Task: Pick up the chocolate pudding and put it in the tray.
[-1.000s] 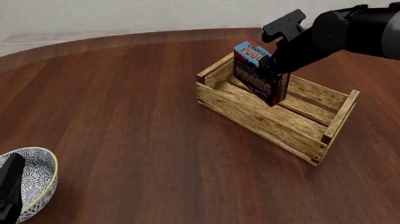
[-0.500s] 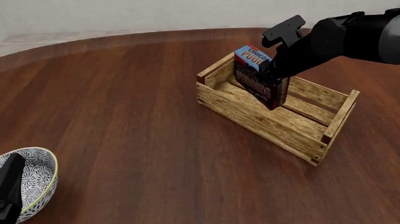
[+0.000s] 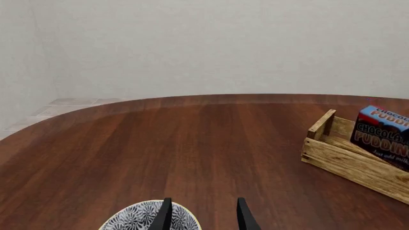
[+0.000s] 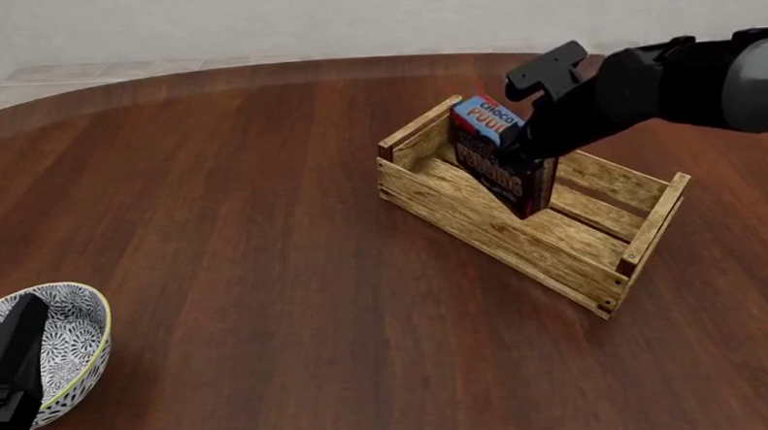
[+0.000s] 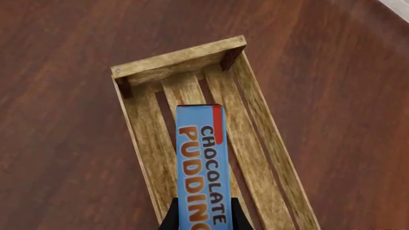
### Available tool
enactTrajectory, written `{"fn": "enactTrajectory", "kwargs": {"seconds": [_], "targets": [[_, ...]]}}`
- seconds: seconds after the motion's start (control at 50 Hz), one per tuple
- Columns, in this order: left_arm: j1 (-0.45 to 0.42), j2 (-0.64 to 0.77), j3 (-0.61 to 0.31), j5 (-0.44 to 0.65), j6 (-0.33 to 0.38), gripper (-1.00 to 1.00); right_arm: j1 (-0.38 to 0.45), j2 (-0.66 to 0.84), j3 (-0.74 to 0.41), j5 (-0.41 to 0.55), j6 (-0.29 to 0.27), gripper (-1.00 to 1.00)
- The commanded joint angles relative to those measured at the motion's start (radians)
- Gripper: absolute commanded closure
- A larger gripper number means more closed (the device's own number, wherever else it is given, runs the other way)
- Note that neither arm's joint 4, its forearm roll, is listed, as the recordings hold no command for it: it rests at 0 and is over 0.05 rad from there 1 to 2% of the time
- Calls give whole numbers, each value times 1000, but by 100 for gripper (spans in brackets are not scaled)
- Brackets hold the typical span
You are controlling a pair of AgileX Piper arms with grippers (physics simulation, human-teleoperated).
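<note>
The right gripper [image 4: 533, 150] fingertips show on either side of the chocolate pudding [image 4: 498, 157]. Box base in view above the tray [image 4: 489, 232] wall below the jaws.

Blue top of the pudding box [image 5: 201, 165]: "CHOCOLATE PUDDING", "CHOCOLATE" in dark letters, "PUDDING" in orange
Dark front of the box: "CHOCOLATE PUDDING" in pale letters, cut off at the frame edge
Small line beneath it: "Just add mi", cut off at the frame edge

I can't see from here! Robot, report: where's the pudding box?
Right gripper shut on chocolate pudding, upright, low inside tray. Left gripper open over bowl. Nothing in the way.
</note>
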Motion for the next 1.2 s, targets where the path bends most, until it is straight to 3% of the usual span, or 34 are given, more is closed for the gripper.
{"fn": "enactTrajectory", "kwargs": {"seconds": [0.02, 1.2], "targets": [[0, 0, 0, 0, 0, -100, -5, 4, 20, -23, 28, 100], [0, 0, 0, 0, 0, -100, 11, 61, 64, -103, 63, 100]]}}
